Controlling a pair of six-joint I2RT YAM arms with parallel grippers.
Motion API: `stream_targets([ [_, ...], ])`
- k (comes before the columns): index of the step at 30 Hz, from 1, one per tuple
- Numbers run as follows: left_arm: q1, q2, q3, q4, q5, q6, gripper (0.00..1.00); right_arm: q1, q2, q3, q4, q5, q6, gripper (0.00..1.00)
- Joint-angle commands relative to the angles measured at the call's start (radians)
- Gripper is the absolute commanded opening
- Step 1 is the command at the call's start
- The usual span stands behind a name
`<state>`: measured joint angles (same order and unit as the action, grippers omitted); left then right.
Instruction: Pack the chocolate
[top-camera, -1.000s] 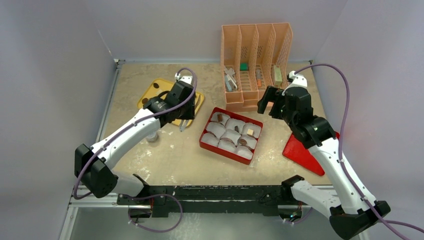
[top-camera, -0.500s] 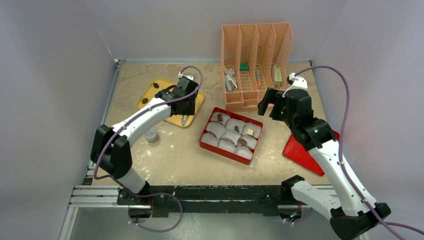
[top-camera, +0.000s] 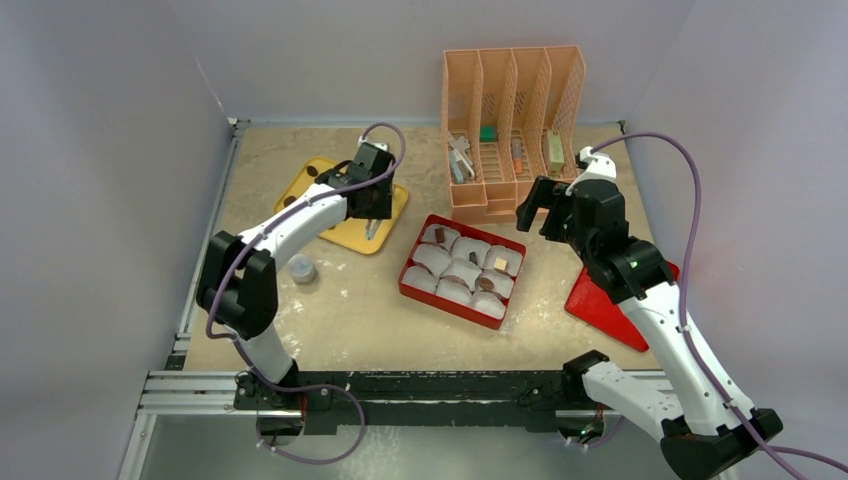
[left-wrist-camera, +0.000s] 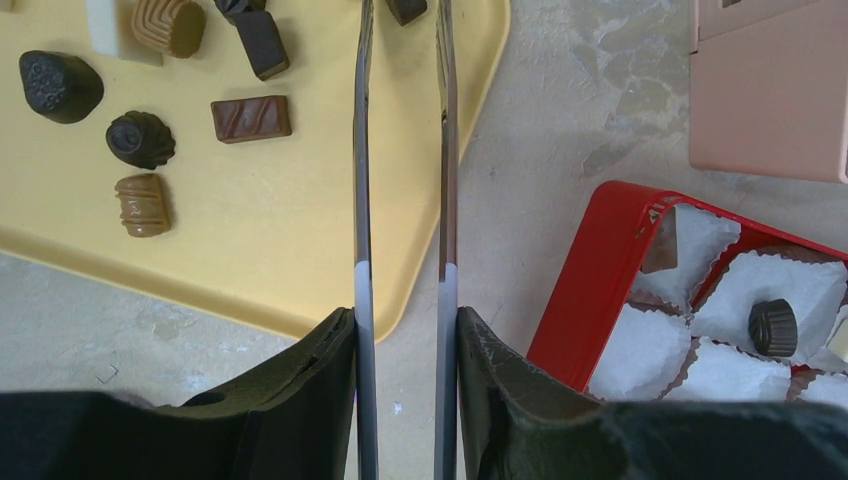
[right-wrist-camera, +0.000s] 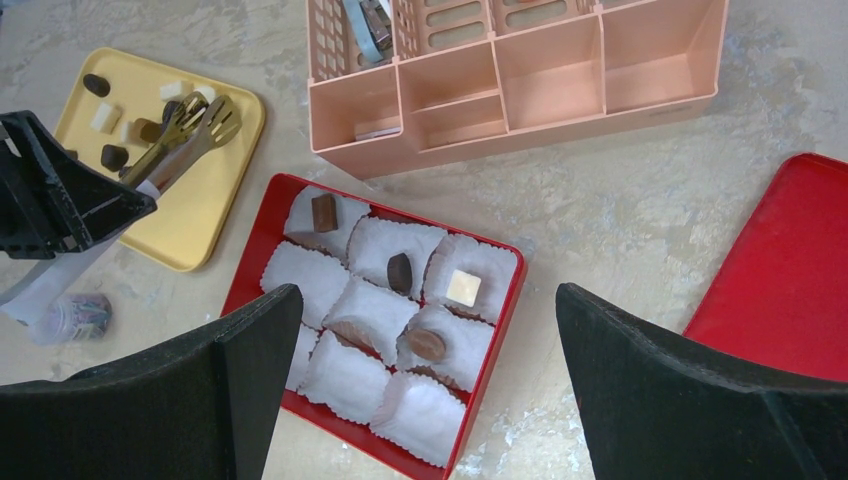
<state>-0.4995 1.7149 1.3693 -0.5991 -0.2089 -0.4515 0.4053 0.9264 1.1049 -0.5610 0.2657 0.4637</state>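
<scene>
Our left gripper (left-wrist-camera: 402, 320) is partly closed, clamping the tongs (left-wrist-camera: 362, 200), whose blades stand apart with a dark chocolate visible between them. Over the last second it has come down over the yellow tray (left-wrist-camera: 250, 270) left of the box, where loose chocolate (left-wrist-camera: 250, 118) waits. We judge another pick is starting. A few pieces already sit in the box's paper cups (right-wrist-camera: 345, 375). Our right gripper (right-wrist-camera: 428, 300), gaping and empty, hovers above the box as before.

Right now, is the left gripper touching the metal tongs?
Touching. In the left wrist view, both fingers of the left gripper press against the outer sides of the metal tongs, with no gap.
</scene>
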Motion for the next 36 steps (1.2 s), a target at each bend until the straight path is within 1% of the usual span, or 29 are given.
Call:
stream_targets([
  [1, 0.016, 0.013, 0.058, 0.061, 0.019, 0.017, 0.37, -0.003, -0.008, 0.004, 0.049, -0.012, -0.01, 0.99],
  [7, 0.019, 0.031, 0.064, 0.073, 0.017, 0.019, 0.36, -0.003, -0.008, 0.006, 0.045, -0.006, -0.014, 0.99],
  [10, 0.019, 0.039, 0.075, 0.059, 0.018, 0.019, 0.26, -0.003, -0.008, 0.007, 0.04, -0.006, -0.013, 0.99],
  [14, 0.019, 0.029, 0.082, 0.023, 0.015, 0.02, 0.19, -0.003, -0.011, 0.006, 0.038, -0.006, -0.01, 0.99],
  [24, 0.019, -0.073, 0.053, -0.051, 0.029, 0.019, 0.15, -0.003, -0.006, 0.012, 0.036, -0.007, -0.008, 0.99],
  [32, 0.019, -0.17, 0.042, -0.119, 0.089, 0.027, 0.15, -0.003, -0.004, 0.012, 0.031, -0.003, -0.008, 0.99],
  [36, 0.018, -0.219, 0.042, -0.145, 0.143, 0.027, 0.15, -0.002, 0.0, 0.015, 0.032, -0.005, -0.007, 0.99],
])
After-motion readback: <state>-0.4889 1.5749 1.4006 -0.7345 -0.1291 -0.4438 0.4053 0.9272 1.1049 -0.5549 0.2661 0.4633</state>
